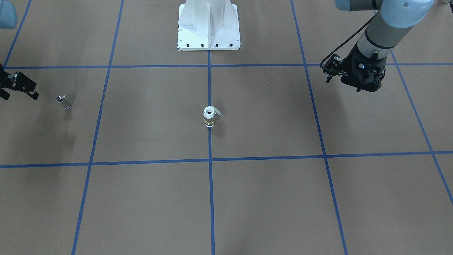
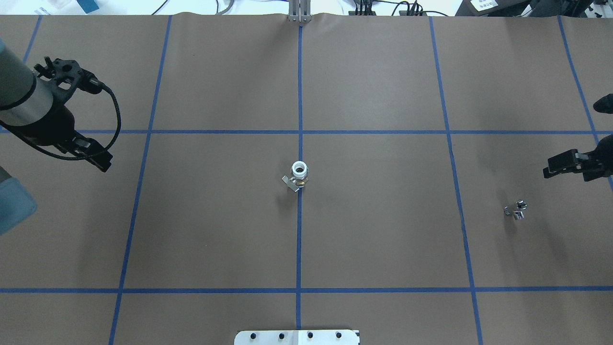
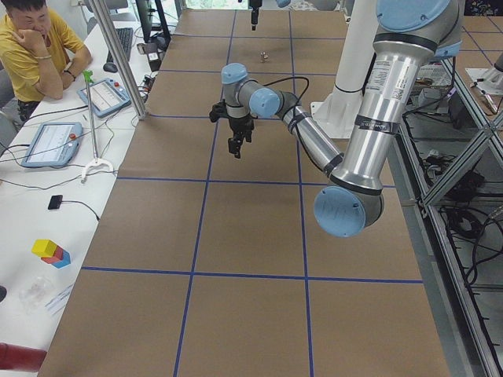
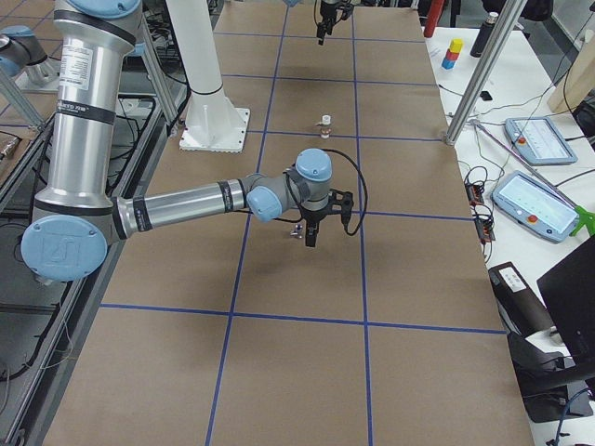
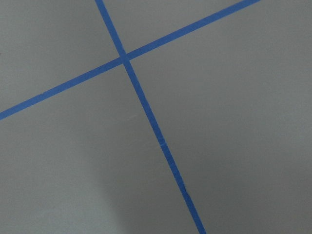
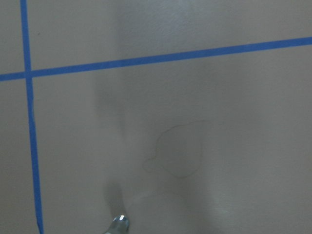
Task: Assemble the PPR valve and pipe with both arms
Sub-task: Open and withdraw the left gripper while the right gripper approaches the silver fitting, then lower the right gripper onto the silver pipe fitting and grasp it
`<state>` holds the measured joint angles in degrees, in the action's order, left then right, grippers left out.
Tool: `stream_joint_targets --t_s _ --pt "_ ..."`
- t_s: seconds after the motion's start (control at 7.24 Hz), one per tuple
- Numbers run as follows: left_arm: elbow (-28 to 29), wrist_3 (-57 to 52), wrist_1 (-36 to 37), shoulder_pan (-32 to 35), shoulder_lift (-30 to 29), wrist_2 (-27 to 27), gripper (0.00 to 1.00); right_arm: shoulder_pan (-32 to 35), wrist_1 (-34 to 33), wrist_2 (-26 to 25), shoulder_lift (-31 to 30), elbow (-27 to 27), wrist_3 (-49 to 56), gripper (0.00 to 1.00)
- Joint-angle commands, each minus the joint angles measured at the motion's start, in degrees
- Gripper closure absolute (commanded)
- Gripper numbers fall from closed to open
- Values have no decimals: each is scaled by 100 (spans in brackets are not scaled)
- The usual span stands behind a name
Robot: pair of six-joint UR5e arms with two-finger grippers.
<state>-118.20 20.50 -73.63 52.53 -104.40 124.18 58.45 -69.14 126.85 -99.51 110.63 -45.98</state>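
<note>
PPR valve [image 2: 299, 175] standing mid-table, pipe [image 2: 516, 210] sitting at its 3 o'clock; right gripper [image 1: 21, 96] hovering nearby, jaws apart (pre-grasp, likely); left gripper [image 2: 96, 158] hanging at 9, wide open.

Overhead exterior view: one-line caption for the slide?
Valve upright on the centre tape line, pipe near the right gripper, left gripper far off at the opposite side; neither part grasped.

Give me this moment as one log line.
PPR valve: upright on centre gridline | pipe: on table near right claw, ungrasped | left claw: aloft, away from both parts
</note>
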Motion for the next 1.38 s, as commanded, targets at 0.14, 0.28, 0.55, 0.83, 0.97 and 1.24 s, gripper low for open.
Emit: stream_joint_targets --t_s 0.14,0.28,0.55,0.83,0.97,1.24 --pt "8 33 -11 -6 -10 1 0 -903 129 -564 19 -24 -130 0" --pt "16 34 -11 -6 -19 1 0 -1053 129 -713 28 -33 -148 0" --pt "17 34 -11 -6 -19 1 0 -1230 129 -820 132 -59 -270 2" --pt "17 34 -11 -6 -19 1 0 -1327 129 -820 133 -120 -324 14" --pt "17 42 -11 -6 -19 1 0 -1345 138 -811 142 -216 -324 15" --pt "17 42 -11 -6 -10 1 0 -1345 147 -811 133 -217 -315 18"
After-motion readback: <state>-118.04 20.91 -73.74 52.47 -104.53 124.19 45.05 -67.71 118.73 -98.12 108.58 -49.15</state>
